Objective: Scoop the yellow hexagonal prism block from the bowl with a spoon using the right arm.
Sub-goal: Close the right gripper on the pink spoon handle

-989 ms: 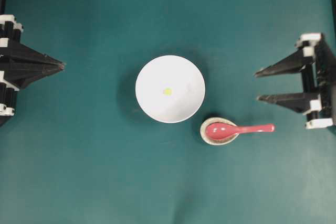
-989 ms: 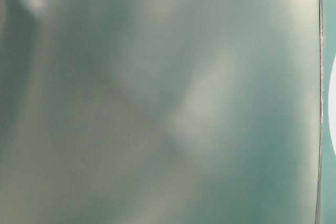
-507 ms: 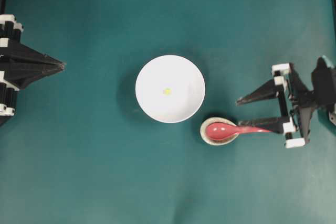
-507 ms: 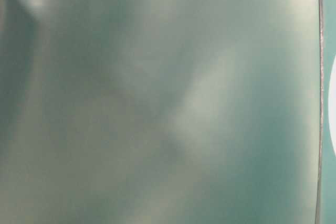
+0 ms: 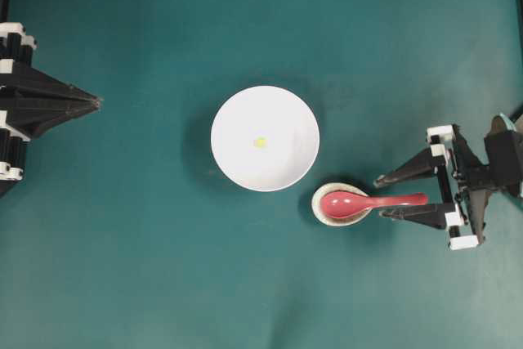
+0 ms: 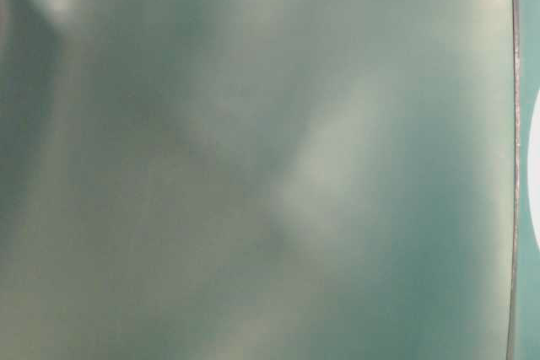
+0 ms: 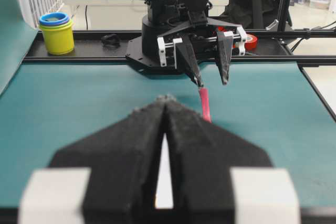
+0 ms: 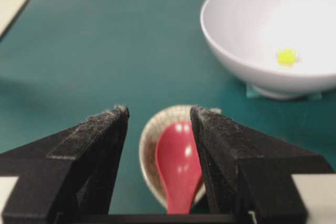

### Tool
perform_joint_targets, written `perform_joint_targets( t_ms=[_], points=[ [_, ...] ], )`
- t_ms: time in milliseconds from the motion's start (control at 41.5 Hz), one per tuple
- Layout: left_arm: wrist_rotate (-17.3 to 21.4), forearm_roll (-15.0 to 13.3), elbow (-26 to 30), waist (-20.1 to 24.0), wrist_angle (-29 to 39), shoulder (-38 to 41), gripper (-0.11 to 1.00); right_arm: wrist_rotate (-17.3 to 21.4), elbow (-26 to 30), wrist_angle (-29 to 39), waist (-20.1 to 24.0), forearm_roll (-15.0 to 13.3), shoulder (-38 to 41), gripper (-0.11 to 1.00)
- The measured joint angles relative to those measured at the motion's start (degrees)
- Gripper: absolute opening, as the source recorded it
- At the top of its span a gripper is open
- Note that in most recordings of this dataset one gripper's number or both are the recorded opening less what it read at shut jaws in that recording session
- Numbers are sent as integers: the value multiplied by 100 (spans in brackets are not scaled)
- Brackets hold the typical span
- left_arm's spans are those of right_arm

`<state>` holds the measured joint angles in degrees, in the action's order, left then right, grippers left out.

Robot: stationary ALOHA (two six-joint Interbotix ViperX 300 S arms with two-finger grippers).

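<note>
The table [image 5: 163, 284] is carrying the bowl [image 5: 286, 169], with the block [image 5: 260, 142] lying inside it. The right gripper [image 5: 382, 196] is standing wide apart, straddling the spoon [image 5: 368, 200] handle; contact seems absent, though it is hard to judge. The scoop is sitting in the rest [image 5: 319, 210]. The left gripper [image 5: 96, 103] is resting pressed together.

text: none legible | labels: none | table-level view: blurred, possibly hiding some
</note>
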<state>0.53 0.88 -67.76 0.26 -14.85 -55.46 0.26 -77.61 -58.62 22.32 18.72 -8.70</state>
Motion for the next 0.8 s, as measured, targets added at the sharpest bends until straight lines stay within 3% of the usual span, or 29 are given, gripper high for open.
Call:
perform_joint_targets(
  t_ms=[169,386,796],
  points=[
    [-9,0,9,9,-9,0,0,0,-9,-220,255,396,475,57],
    [0,0,0,9,0,0,0,0,0,-527,422,686,1037,57],
    [0,0,0,9,35,9,0,53,0,-563,483,729,1485,57]
  ],
)
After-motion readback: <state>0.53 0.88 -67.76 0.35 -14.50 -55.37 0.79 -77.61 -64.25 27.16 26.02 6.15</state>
